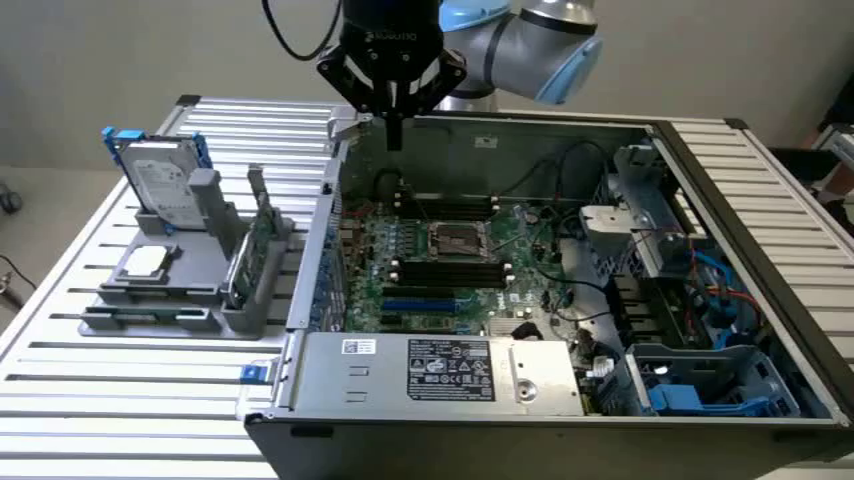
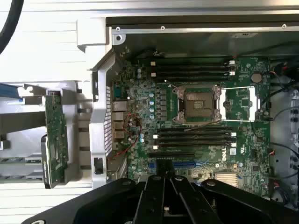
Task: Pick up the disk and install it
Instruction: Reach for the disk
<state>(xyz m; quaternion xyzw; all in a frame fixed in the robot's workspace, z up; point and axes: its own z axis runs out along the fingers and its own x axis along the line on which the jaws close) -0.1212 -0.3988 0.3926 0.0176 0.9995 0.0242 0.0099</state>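
Observation:
The disk, a silver-grey drive with a white label in a blue carrier, stands upright on a grey rack at the exterior view's left, outside the computer case. My gripper hangs over the motherboard in the open case, well apart from the disk, to its right in the exterior view. Its fingers are shut together with nothing between them. In the wrist view the gripper points down over the motherboard.
The open computer case lies on a slatted metal table. It holds the motherboard's CPU socket, a power supply and a blue drive bay. The rack also carries a green circuit card and a small silver chip.

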